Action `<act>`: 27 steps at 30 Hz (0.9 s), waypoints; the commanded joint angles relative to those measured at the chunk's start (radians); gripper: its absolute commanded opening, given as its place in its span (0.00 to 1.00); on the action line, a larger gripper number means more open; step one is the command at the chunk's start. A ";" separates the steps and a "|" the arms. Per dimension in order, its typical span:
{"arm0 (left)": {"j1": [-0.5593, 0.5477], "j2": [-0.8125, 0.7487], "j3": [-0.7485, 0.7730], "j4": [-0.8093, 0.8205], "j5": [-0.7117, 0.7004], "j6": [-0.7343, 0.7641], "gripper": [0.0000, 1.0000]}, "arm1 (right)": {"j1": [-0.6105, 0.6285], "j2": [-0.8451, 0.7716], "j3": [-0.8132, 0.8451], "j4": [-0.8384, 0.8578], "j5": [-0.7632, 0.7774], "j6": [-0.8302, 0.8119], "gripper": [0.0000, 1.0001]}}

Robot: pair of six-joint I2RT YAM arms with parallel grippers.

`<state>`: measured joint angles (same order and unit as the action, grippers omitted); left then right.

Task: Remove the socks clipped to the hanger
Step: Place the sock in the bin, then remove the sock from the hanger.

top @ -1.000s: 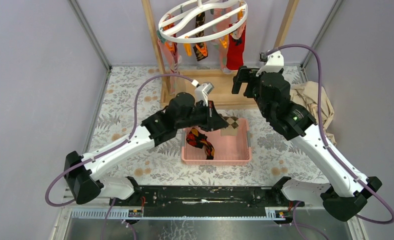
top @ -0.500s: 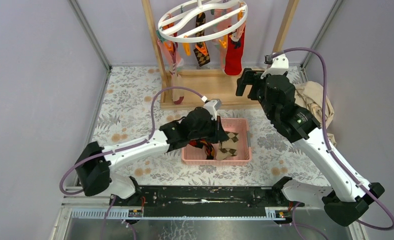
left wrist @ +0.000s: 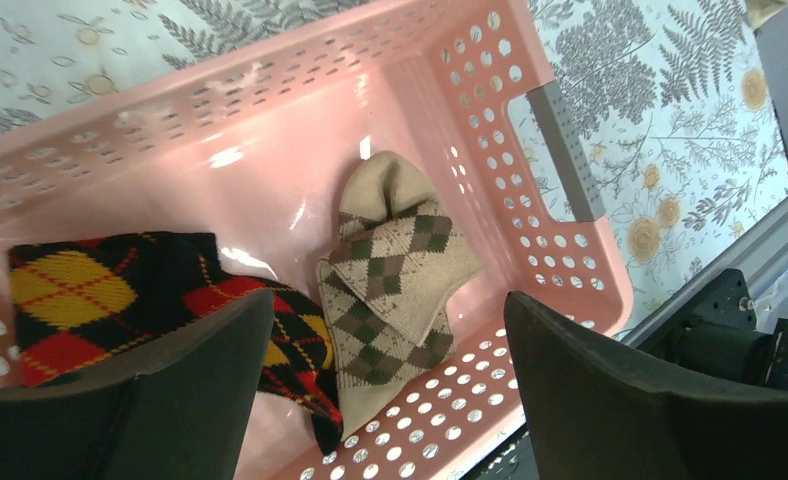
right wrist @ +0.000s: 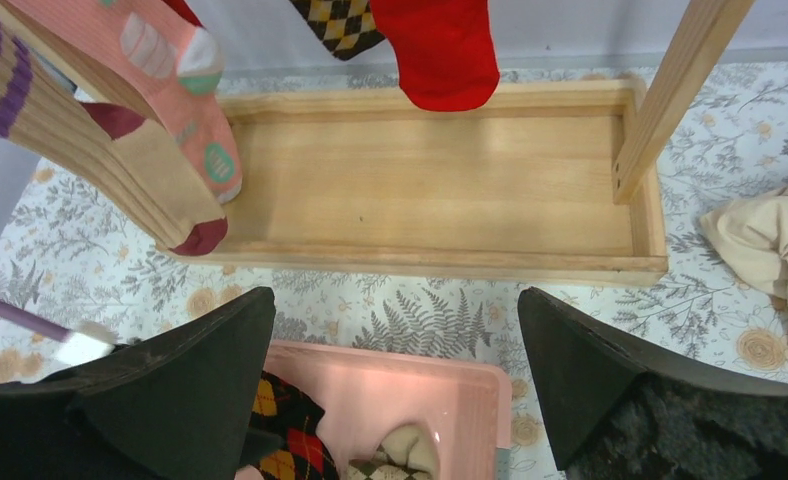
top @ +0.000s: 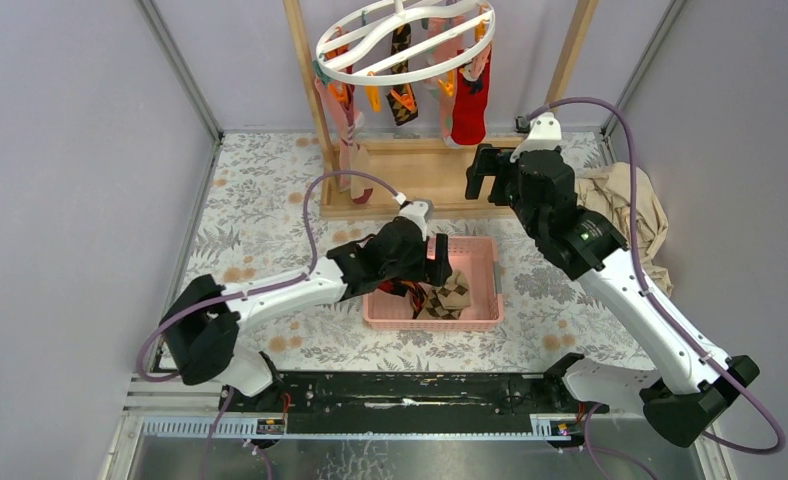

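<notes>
The white ring hanger (top: pixel 406 40) hangs from the wooden frame at the back. Clipped to it are a red sock (top: pixel 467 108), a dark argyle sock (top: pixel 402 100) and pink and striped socks (top: pixel 350 140). My left gripper (top: pixel 437 262) stands open low over the pink basket (top: pixel 485 262). Below its spread fingers lie a tan argyle sock (left wrist: pixel 395 280) and a black, red and yellow argyle sock (left wrist: pixel 120 300), both loose. My right gripper (top: pixel 482 175) is open and holds nothing, in front of the frame, below the red sock (right wrist: pixel 440 50) and the pink sock (right wrist: pixel 170 70).
The wooden frame's tray base (right wrist: pixel 430 190) and its uprights (right wrist: pixel 675 90) stand just beyond the right gripper. A beige cloth (top: pixel 630 205) is bunched at the right wall. The basket has a grey handle (left wrist: pixel 567 150) on its right side. Grey walls enclose the flowered mat (top: pixel 260 200).
My left gripper came down into the basket with the tan argyle sock, then opened and let it go. The right arm lowered slightly.
</notes>
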<state>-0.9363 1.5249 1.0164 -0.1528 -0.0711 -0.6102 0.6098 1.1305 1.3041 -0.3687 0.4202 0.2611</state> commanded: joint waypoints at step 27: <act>0.339 -0.557 -0.115 -0.302 -0.395 -0.036 0.98 | 0.192 0.416 -0.108 0.642 -0.212 -0.030 0.93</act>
<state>-0.6388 1.0008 0.9237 -0.4255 -0.4450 -0.6048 0.7162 1.4780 1.1160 0.0990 0.1223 0.2939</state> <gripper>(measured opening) 0.983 0.931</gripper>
